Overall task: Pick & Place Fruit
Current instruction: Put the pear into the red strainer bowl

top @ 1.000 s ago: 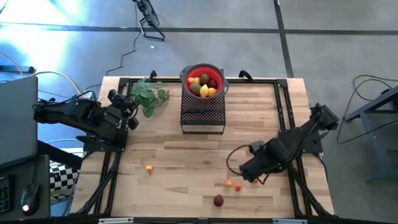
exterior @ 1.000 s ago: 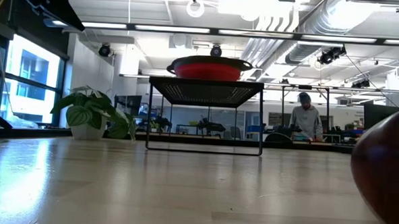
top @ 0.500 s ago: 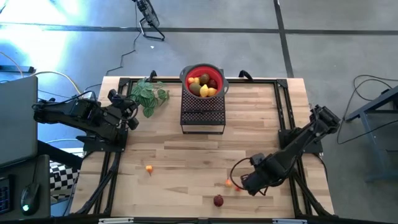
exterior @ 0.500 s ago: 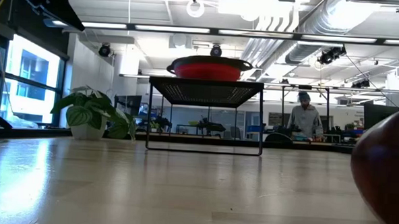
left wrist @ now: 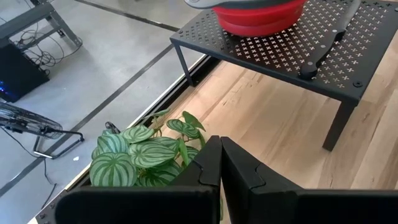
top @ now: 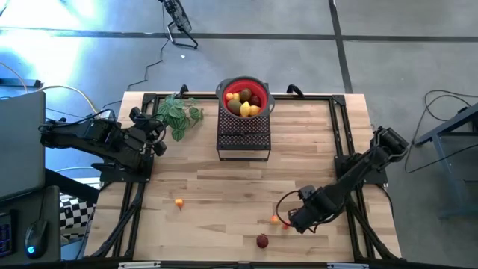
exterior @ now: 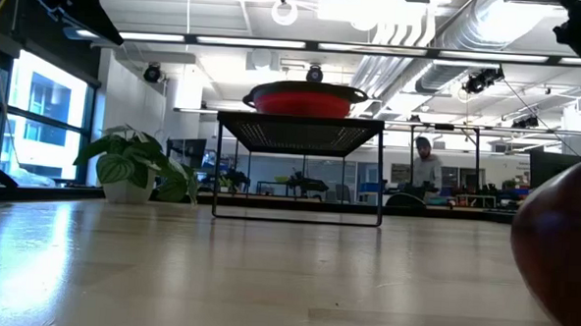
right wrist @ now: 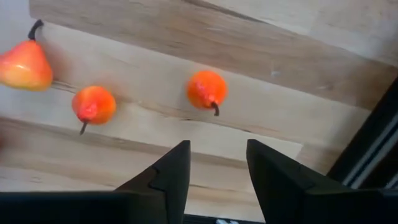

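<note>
Three tiny orange and red fruits lie on the table in the right wrist view: one (right wrist: pixel 207 89) just ahead of my open, empty right gripper (right wrist: pixel 217 171), another (right wrist: pixel 93 104) and a pear-shaped one (right wrist: pixel 25 65) farther off. In the high view my right gripper (top: pixel 295 221) hovers over them near the front right; two (top: pixel 275 219) (top: pixel 285 226) show beside it. A dark red ball (top: pixel 262 240) and a lone orange fruit (top: pixel 179 202) lie apart. A red bowl (top: pixel 244 97) holds lemons and other fruit. My left gripper (left wrist: pixel 221 168) is shut near the plant.
The red bowl stands on a black perforated rack (top: pixel 243 136) at the table's far middle, with a black-handled knife (left wrist: pixel 329 40) on it. A green leafy plant (top: pixel 179 116) sits at the far left. The dark red ball looms in the low view (exterior: pixel 561 263). A person (exterior: pixel 426 169) stands far behind.
My right gripper has come down toward the tiny orange and red fruits, and now stands over them. The fruits have not moved. The person in the room behind has stepped left.
</note>
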`<state>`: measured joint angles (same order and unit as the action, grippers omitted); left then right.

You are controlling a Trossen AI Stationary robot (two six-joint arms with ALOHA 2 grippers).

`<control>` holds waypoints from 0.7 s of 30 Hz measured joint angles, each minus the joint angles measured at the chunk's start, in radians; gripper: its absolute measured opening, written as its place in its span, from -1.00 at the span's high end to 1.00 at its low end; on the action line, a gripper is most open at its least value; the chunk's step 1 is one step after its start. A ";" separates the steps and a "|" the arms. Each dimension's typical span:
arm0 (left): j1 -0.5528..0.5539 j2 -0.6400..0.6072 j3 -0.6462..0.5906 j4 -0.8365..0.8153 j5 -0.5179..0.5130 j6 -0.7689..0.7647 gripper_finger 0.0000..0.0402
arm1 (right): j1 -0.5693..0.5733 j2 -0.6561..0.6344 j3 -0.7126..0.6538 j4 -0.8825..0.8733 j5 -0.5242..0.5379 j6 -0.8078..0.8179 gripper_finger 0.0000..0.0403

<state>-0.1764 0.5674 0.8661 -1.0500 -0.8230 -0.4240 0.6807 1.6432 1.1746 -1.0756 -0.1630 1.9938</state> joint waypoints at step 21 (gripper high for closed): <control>0.000 0.000 0.000 0.000 0.000 0.000 1.00 | 0.000 -0.001 -0.142 0.165 0.035 -0.004 0.29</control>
<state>-0.1768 0.5674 0.8661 -1.0500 -0.8232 -0.4242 0.6807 1.6425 1.0330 -0.9106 -0.1277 1.9903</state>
